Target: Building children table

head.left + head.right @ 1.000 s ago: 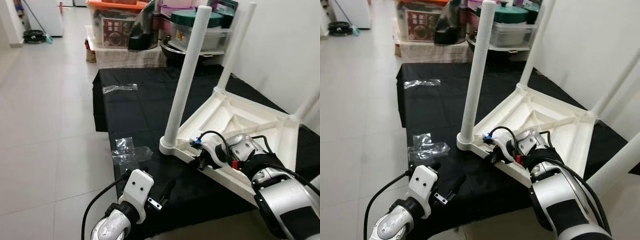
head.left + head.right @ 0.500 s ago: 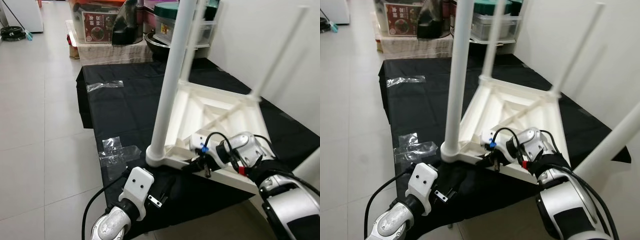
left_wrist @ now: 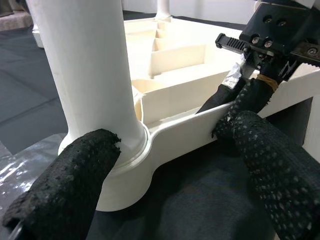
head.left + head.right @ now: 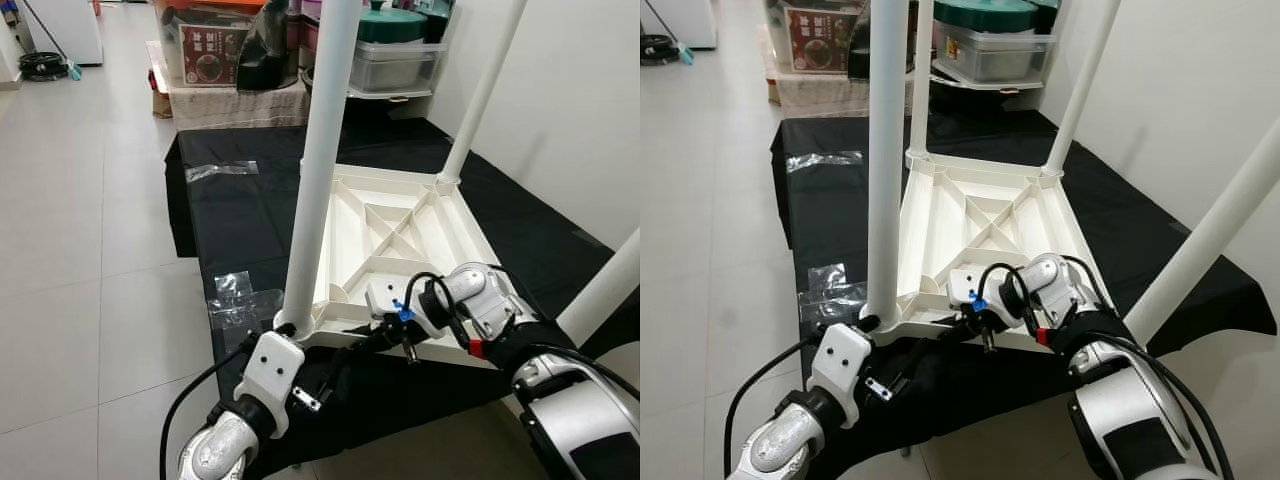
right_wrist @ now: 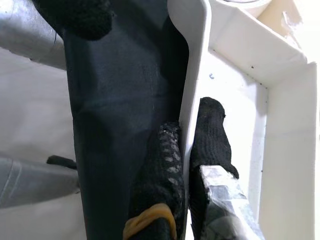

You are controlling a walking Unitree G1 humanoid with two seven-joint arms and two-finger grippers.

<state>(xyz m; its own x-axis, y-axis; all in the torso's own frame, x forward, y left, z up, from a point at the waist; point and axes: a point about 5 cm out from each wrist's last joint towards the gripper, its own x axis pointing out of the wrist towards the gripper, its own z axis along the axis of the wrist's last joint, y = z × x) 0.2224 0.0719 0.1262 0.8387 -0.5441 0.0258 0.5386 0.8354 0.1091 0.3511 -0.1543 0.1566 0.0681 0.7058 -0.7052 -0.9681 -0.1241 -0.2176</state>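
White table [image 4: 400,225] upturned | right gripper [image 5: 184,145] pinching rim | left gripper [image 3: 165,150] at corner leg [image 4: 318,170]

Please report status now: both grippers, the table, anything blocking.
Right gripper shut on table rim. Left gripper open around near corner leg. Table upside down on black cloth. Plastic wrap beside it, not blocking.

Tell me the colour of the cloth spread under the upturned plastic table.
Black. The cloth under the white upturned plastic table shows best in the left eye view.
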